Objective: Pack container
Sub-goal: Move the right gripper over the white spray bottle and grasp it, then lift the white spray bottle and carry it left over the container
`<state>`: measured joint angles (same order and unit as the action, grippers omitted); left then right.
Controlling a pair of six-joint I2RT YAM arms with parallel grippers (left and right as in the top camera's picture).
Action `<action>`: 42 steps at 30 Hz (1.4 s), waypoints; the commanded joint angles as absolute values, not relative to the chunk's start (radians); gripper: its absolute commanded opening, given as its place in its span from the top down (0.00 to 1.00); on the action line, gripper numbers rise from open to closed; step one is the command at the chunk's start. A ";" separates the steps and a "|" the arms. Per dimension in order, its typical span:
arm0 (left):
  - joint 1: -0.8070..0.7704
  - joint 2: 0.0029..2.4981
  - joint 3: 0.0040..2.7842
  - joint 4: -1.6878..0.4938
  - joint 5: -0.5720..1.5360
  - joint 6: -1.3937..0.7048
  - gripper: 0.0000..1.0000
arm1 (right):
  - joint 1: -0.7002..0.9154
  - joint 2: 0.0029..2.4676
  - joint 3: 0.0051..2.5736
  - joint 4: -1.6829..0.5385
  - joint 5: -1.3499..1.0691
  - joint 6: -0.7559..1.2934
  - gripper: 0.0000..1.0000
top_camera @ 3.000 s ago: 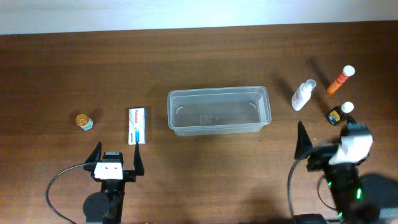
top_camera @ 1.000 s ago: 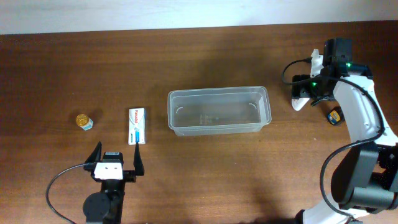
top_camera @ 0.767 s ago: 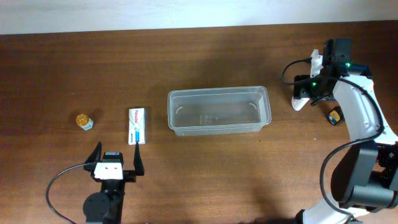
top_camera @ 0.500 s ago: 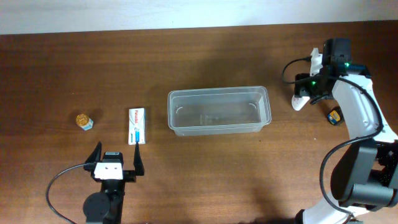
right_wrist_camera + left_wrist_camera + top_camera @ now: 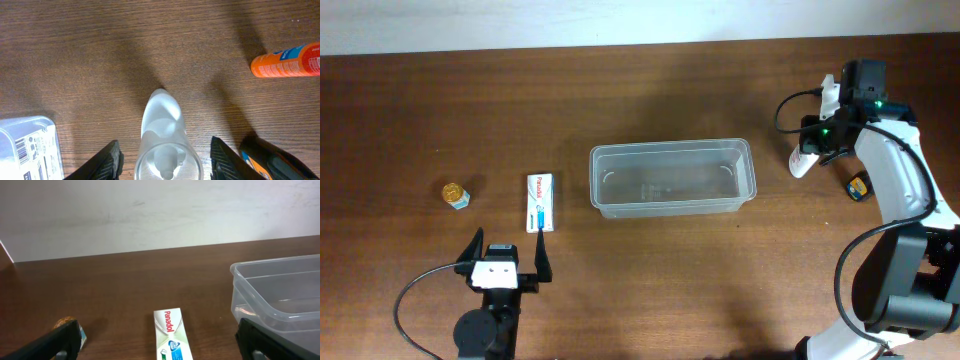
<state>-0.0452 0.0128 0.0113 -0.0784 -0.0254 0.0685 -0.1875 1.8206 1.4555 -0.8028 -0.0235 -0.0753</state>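
1. Dark brown wood of the table (image 5: 650, 290) fills the overhead view, with a pale strip of wall (image 5: 620, 22) along the top edge. The container (image 5: 670, 148) stands in the middle of the table, its long side running left to right, and I see nothing inside it. To its left lies a white Panadol box (image 5: 540, 202), and further left stands a small jar (image 5: 455, 194) with a golden top. The left gripper (image 5: 508, 245) is near the front edge, just below the box, spread apart and holding nothing. The right gripper (image 5: 809, 146) is over a white bottle (image 5: 802, 164), which is just beside the right end of the container. A small dark bottle (image 5: 860, 186) is near it, to the right.

2. From the left wrist view I see the pale wall behind the table. The left gripper is wide apart with nothing gripped. The Panadol box lies on the wood ahead of it, not touched. The container is at the right, and the jar is half hidden behind the left finger.

3. From the right wrist view the white bottle sits between the two fingers (image 5: 107, 160), which are about half open. A strip of wood shows on each side of the bottle, so they are not pressing it. An orange tube (image 5: 287, 60) lies at the upper right, well apart. The small dark bottle is just beside the right finger. A corner of the container, with a barcode label, shows at the lower left.
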 commanded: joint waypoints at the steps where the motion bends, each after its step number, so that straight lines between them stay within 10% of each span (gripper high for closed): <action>1: -0.041 0.007 0.009 -0.083 -0.014 0.084 0.01 | -0.192 1.837 1.475 -0.796 -0.015 -0.071 0.54; 42: -0.041 0.007 0.009 -0.083 -0.014 0.084 0.01 | -0.192 1.835 1.546 -0.860 -0.112 -0.044 0.78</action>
